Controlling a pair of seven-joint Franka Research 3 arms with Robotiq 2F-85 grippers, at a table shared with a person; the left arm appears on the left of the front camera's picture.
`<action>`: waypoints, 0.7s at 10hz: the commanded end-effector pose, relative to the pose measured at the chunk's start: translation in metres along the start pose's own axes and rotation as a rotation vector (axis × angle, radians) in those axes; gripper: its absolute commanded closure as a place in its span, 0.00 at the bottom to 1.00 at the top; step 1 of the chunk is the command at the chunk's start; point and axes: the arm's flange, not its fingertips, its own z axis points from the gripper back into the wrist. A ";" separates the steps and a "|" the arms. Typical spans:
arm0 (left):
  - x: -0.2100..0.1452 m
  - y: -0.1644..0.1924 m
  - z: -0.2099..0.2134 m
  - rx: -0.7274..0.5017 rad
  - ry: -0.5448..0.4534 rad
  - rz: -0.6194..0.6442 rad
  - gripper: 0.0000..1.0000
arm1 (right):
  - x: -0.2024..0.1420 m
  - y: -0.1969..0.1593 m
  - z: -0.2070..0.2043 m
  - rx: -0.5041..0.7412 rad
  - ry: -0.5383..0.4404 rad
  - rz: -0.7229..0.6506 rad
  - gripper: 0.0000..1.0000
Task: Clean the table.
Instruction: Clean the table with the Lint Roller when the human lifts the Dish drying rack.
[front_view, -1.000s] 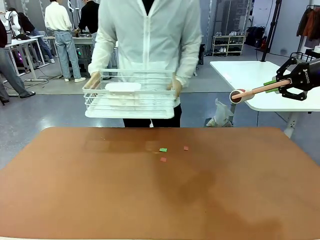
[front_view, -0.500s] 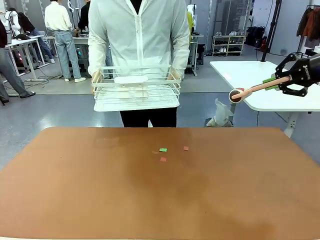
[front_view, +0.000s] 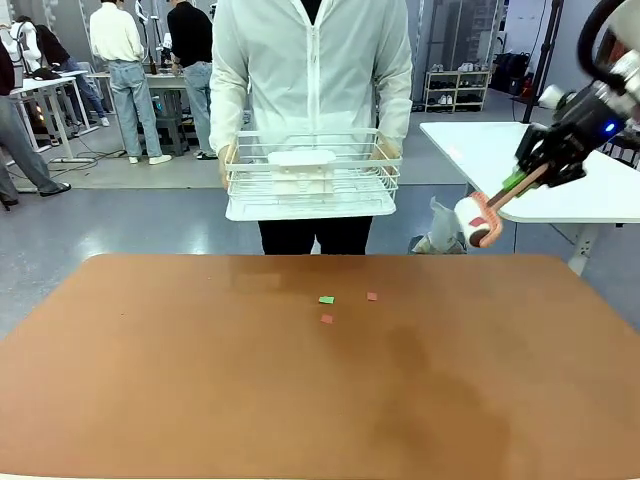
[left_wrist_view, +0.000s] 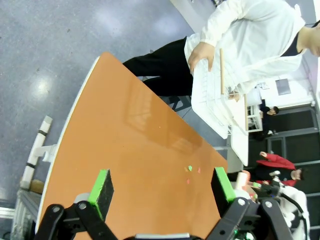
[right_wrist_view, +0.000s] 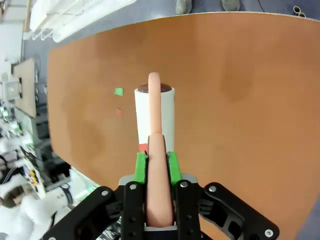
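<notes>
- In the front view, we saw the table (front_view: 200, 390) spread across the lower half, its terracotta top bare but for three small scraps near the far middle: a green scrap (front_view: 326, 299) and two red scraps (front_view: 372, 296).
- The right gripper (front_view: 530, 178) came in from the upper right. Its fingers were pressed onto the pink handle of a lint roller (front_view: 472, 220), which slanted down and was raised clear of the top.
- Beyond the far edge, a person in a white jacket held a white wire basket (front_view: 312, 185) in both hands at waist height. A white-topped table (front_view: 590, 200) stood behind the right arm.
- In the left wrist view, the left gripper (left_wrist_view: 162, 187) hung above the table (left_wrist_view: 130, 145) with its green pads (left_wrist_view: 101, 189) spread wide and nothing between them. The scraps (left_wrist_view: 190, 168) lay farther out, and the person's hand (left_wrist_view: 201, 52) gripped the basket's (left_wrist_view: 215, 100) rim.
- In the right wrist view, the right gripper (right_wrist_view: 155, 165) pinched the handle. The white drum of the lint roller (right_wrist_view: 155, 112) sat above the table (right_wrist_view: 240, 75), and the green scrap (right_wrist_view: 118, 91) and a red scrap (right_wrist_view: 119, 112) lay just beside it in the picture.
</notes>
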 end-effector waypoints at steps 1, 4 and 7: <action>0.002 0.004 0.002 -0.027 -0.005 -0.017 0.00 | 0.003 -0.006 -0.016 0.060 -0.003 -0.007 0.79; 0.002 0.004 0.002 -0.027 -0.005 -0.017 0.00 | 0.000 0.000 0.000 0.000 0.000 0.000 0.79; 0.002 0.004 0.002 -0.027 -0.005 -0.017 0.00 | 0.000 0.000 0.000 0.000 0.000 0.000 0.79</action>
